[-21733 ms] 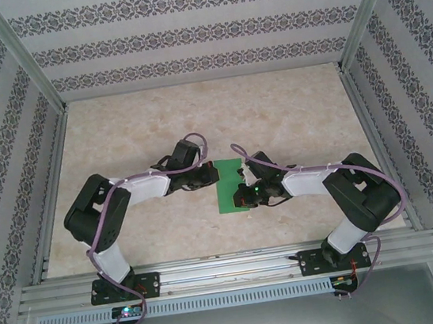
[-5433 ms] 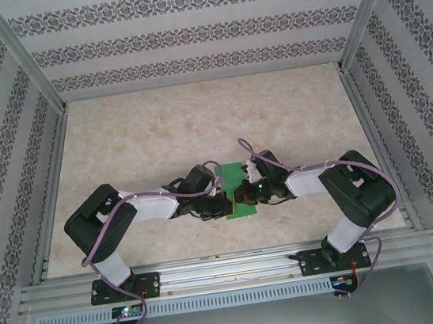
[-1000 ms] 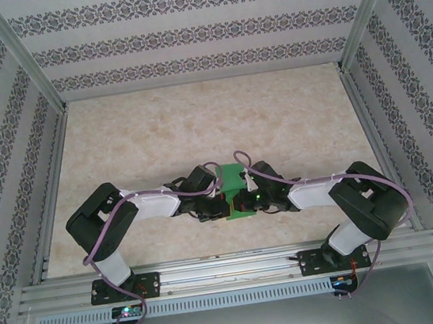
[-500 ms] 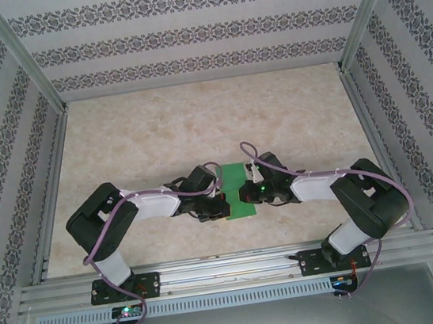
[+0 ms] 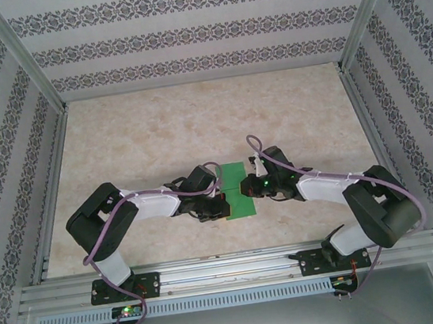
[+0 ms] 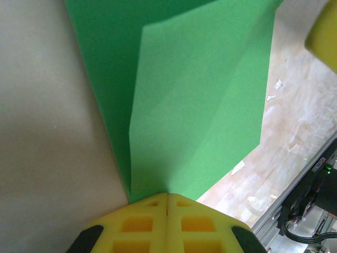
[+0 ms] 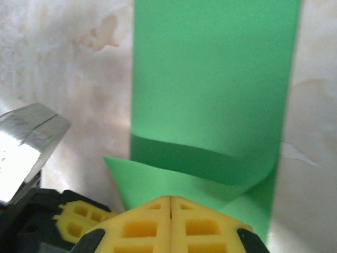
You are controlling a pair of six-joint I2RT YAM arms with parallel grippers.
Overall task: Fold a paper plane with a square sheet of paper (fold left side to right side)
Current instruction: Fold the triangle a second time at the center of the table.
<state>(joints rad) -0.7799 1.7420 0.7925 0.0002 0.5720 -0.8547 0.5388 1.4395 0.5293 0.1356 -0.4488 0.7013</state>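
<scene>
The square sheet of paper (image 5: pixel 239 208), bright green and doubled into a narrow strip, lies on the marble-patterned table (image 5: pixel 196 125) between the two arms, near the front rail. The left gripper (image 6: pixel 167 203), pads pressed together, meets the point where a paler flap joins the layer beneath. The right gripper (image 7: pixel 170 203), likewise closed, sits at a curled fold. Whether either nips a layer cannot be told. The folding looks barely begun; next, that curl needs flattening into a sharp crease.
</scene>
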